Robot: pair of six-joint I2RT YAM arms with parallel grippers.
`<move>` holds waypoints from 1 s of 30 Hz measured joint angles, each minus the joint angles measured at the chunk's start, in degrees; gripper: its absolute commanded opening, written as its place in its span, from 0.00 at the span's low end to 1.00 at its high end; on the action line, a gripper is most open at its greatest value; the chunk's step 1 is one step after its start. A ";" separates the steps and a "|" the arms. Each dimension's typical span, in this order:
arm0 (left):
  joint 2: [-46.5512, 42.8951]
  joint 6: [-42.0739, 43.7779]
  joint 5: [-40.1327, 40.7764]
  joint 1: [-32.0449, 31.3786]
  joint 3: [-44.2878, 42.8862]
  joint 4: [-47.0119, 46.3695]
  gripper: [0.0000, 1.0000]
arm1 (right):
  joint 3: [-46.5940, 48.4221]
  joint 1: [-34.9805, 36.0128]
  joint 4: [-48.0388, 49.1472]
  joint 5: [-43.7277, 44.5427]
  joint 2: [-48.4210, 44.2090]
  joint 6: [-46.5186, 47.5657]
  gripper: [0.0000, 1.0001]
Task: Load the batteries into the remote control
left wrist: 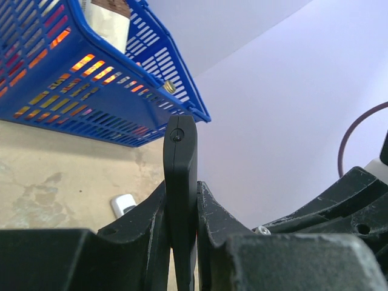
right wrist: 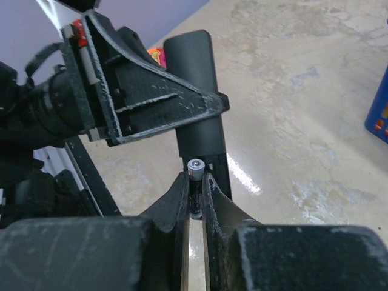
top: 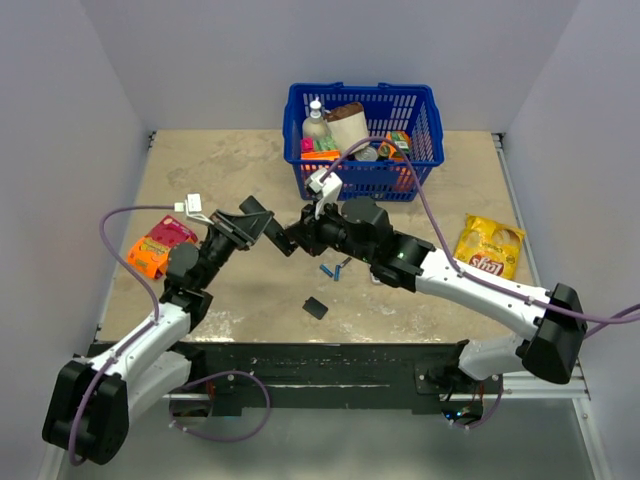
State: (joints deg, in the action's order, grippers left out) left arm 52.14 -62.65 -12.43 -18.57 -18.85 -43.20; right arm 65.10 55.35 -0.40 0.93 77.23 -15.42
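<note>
Tabletop (top: 250,165) bears batteries (top: 326,270) and a Lay's bag (top: 489,246).

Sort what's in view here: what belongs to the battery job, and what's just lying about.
Job: black remote control in the left gripper; battery in the right gripper; loose batteries; small black cover.
Lying about: blue basket with its contents; yellow chip bag; orange snack packet.

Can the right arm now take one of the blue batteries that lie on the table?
Probably not yet. The loose batteries lie uncovered near it, but the right hand is shut on another battery, at the remote control that the left hand holds.
</note>
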 measured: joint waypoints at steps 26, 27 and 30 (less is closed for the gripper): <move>2.29 -5.38 -2.56 -0.33 0.00 -6.93 0.00 | -0.96 0.94 4.76 -0.74 1.57 0.68 0.03; 2.29 -5.73 -2.56 -0.33 0.00 -6.97 0.00 | -1.05 0.98 4.79 -0.74 1.60 0.74 0.03; 2.36 -6.36 -2.56 -0.33 0.00 -7.39 0.00 | -1.38 1.25 4.81 -0.74 1.62 1.05 0.03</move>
State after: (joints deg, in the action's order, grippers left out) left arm 54.50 -69.01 -14.98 -18.90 -18.85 -50.59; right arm 63.72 56.60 4.40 0.19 78.85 -14.37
